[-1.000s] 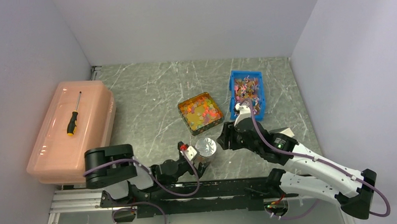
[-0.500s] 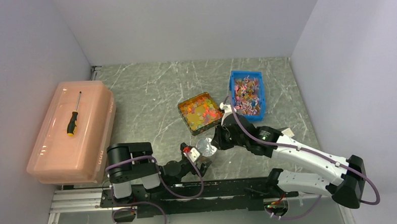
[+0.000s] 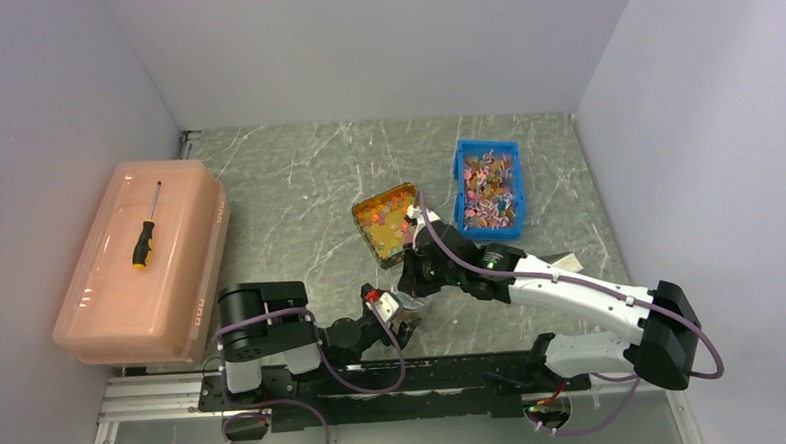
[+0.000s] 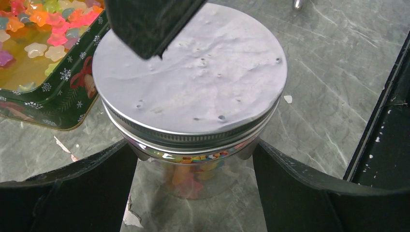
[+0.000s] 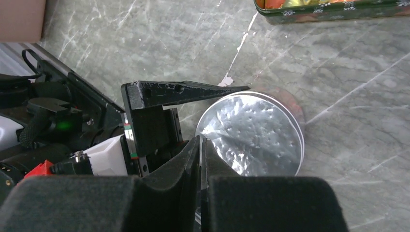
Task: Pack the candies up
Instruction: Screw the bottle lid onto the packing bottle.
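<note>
The candies (image 4: 46,21) lie in a green tin tray (image 3: 384,222); more candies (image 4: 193,171) show through the glass of a jar (image 4: 193,72) with a silver screw lid. My left gripper (image 4: 193,152) straddles the jar below the lid, its fingers (image 4: 121,183) against the glass on both sides. My right gripper (image 5: 199,145) is shut with nothing between its fingers, its tips over the far-left part of the lid (image 5: 251,135). Seen from above, the right gripper (image 3: 410,279) hides most of the jar, and the left gripper (image 3: 393,317) is just in front of it.
A blue bin (image 3: 487,183) of pink and mixed small pieces stands to the right of the tin tray. A large pink lidded box (image 3: 146,263) at the left carries a screwdriver (image 3: 146,233). The metal rail runs along the near edge.
My right arm shifted left from beside the jar to above the lid and its gripper shut. The left gripper narrowed around the jar.
</note>
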Tool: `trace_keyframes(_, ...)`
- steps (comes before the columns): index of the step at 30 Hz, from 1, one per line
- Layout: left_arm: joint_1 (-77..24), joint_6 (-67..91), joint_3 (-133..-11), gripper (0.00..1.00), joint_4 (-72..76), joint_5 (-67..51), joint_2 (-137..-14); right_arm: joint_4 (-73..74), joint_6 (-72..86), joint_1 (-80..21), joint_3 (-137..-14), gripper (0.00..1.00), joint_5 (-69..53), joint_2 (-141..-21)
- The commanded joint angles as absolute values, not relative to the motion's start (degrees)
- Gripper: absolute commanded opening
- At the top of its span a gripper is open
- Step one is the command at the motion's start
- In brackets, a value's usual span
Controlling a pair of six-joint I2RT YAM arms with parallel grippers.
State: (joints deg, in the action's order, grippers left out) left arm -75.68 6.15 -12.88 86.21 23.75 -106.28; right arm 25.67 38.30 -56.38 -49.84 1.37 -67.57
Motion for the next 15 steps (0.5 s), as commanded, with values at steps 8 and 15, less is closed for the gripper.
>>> trace_keyframes(8, -75.33, 6.76, -13.27, 0.80, 95.32, 23.05, -107.05, 22.75, 38.75, -56.78, -50.16, 0.07, 0.47, -71.40)
trace_keyframes(15, -75.23, 7.03, -13.27, 0.80, 95.36, 23.39, -107.23, 24.20, 38.43, -56.86, -50.19, 0.07, 0.30, -74.06)
